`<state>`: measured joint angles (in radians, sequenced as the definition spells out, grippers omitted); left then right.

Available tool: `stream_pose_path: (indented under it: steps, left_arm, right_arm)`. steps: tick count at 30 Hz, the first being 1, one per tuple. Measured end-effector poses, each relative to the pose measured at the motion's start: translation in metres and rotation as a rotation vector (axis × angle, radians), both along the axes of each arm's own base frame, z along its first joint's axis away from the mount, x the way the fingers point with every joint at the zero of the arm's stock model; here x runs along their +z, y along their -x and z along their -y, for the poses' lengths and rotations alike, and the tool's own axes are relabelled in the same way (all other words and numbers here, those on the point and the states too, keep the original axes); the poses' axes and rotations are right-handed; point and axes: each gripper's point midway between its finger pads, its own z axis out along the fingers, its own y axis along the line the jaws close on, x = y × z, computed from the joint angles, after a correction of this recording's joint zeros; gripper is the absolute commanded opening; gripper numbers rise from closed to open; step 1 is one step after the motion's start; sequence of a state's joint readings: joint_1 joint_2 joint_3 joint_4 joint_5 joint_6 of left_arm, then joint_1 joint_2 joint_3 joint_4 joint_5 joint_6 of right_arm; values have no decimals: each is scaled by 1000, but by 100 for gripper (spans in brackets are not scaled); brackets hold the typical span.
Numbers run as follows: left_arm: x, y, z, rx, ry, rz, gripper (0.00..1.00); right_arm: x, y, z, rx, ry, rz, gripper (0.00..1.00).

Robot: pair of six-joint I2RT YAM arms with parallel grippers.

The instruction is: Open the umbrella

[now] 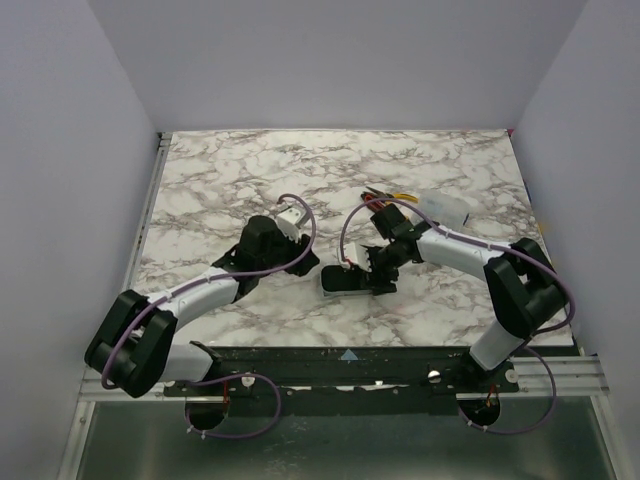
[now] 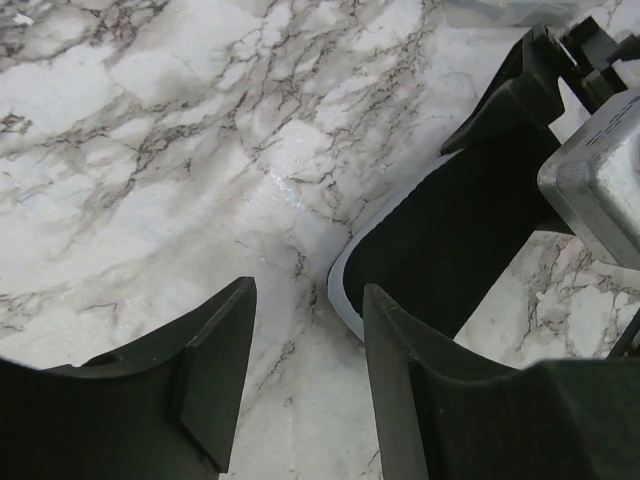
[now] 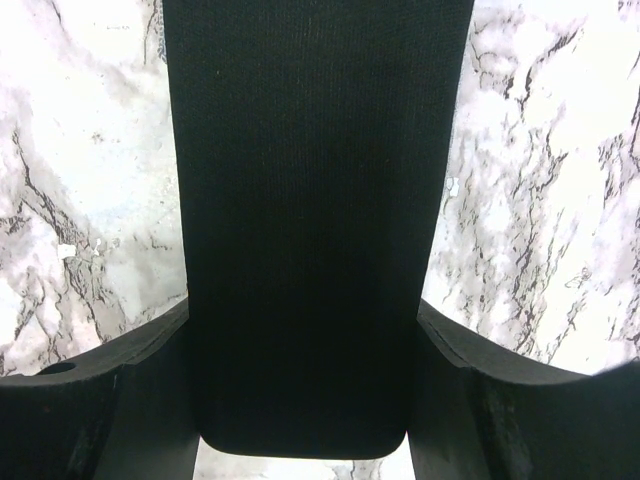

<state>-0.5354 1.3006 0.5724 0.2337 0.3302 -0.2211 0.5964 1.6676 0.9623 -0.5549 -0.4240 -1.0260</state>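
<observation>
The umbrella lies folded flat on the marble table, near its front edge. It shows as a black slab with rounded corners and a pale blue rim. My right gripper reaches down over it. In the right wrist view the black fabric face of the umbrella fills the gap, and the right gripper is shut against both its long sides. My left gripper sits just left of it. In the left wrist view the left gripper is open over bare marble, with the umbrella's rounded corner just beyond its right finger.
A clear plastic case lies behind the right arm, with red and yellow-handled tools beside it. The right arm's finger and grey wrist housing crowd the left wrist view. Pale walls enclose the table.
</observation>
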Motion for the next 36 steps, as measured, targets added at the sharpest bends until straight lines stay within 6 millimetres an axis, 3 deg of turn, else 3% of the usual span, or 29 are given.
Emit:
stream_pose_path:
  steps: [5,11,16,19,26,33,36]
  left_arm:
    - [-16,23,11,-72,-18,-33,49]
    - [-35,54,23,-166,-39,-81,40]
    - [-40,67,28,-187,-35,-107,38]
    - [-48,78,32,-211,-54,-123,43]
    - [-53,81,32,-193,-70,-140,46]
    - [-72,67,28,-140,-158,-148,27]
    - [-70,63,32,-156,-177,-113,12]
  right_arm:
    - [0,-1,0,20,-8,24,1]
    - [0,-1,0,19,-9,24,1]
    - [0,-1,0,19,-8,24,1]
    - [1,-1,0,19,-9,24,1]
    - [1,-2,1,11,-11,21,1]
    - [1,-1,0,27,-18,18,1]
    - [1,-4,3,40,-18,29,0]
